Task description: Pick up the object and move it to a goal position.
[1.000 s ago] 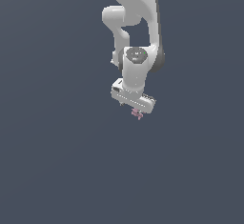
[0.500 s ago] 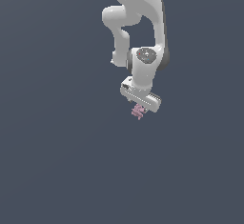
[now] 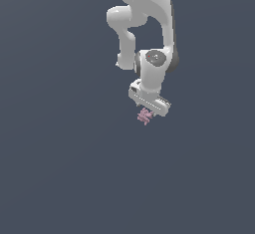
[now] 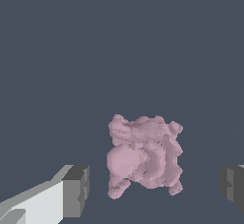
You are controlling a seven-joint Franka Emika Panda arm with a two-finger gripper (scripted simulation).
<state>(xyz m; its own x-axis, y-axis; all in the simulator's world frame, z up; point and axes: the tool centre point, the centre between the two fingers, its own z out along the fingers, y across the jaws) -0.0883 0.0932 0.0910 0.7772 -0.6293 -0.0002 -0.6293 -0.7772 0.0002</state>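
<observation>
Gaps beside the object [image 4: 143,158] inside the gripper [image 4: 155,189] show only at the wrist.

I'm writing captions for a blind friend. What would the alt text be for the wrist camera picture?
A lumpy pale pink object with small knobs sits between the two dark finger pads of the robot's open pincer, with a clear gap on each side. Behind it is only a plain dark grey-blue surface.
</observation>
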